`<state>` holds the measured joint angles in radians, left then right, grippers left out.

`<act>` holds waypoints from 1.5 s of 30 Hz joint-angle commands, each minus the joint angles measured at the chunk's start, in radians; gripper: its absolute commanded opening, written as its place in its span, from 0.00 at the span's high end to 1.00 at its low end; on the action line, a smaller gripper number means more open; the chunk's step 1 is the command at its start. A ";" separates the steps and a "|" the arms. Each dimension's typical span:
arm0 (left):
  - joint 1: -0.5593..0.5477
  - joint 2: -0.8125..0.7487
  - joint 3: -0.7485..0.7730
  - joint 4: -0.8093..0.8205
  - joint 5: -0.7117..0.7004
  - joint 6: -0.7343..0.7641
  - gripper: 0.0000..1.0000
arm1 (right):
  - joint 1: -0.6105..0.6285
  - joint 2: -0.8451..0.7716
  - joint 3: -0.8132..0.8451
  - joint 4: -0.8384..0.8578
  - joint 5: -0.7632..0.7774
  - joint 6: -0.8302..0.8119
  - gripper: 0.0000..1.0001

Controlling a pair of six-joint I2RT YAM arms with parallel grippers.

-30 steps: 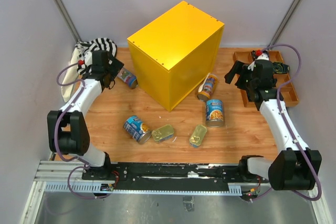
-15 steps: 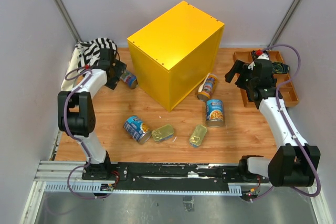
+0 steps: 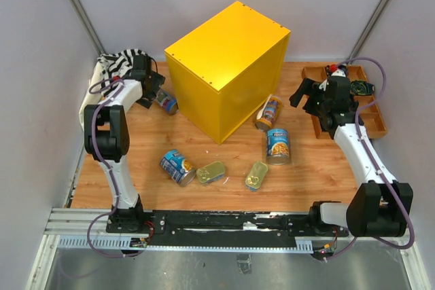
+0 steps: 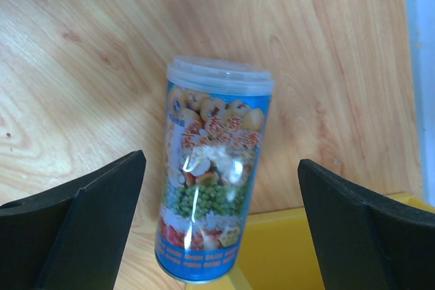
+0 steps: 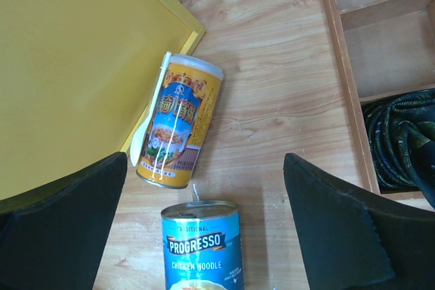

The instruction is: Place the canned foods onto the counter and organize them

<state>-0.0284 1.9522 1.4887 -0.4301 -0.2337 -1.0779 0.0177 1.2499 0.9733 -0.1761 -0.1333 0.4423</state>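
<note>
Beside the yellow box point(image 3: 228, 59), the left fingers point(image 4: 81, 229) are hanging wide apart over a lying slim can point(image 4: 211, 168), likely needing to descend and close; the right fingers point(image 5: 340, 229) are hovering apart.

Blue can point(image 5: 202, 246): "PROGRESSO", "TRADITIONAL", seemingly "CHICKEN NOODLE".
</note>
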 commanded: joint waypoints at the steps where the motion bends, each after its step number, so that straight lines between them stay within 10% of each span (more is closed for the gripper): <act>1: 0.018 0.039 0.041 -0.040 -0.013 0.025 0.01 | 0.012 0.020 0.040 0.029 -0.020 0.012 0.01; 23: 0.025 0.128 0.061 0.004 0.022 0.048 0.04 | 0.054 0.083 0.072 0.041 -0.017 0.030 0.01; 31: 0.027 0.132 0.020 0.055 0.050 0.074 0.23 | 0.057 0.085 0.061 0.045 -0.021 0.048 0.01; 45: 0.027 0.002 -0.049 0.120 0.008 0.150 0.91 | 0.069 0.079 0.079 0.026 -0.046 0.050 0.01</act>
<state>-0.0113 2.0502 1.4868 -0.3370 -0.1772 -0.9821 0.0639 1.3304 1.0073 -0.1467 -0.1612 0.4923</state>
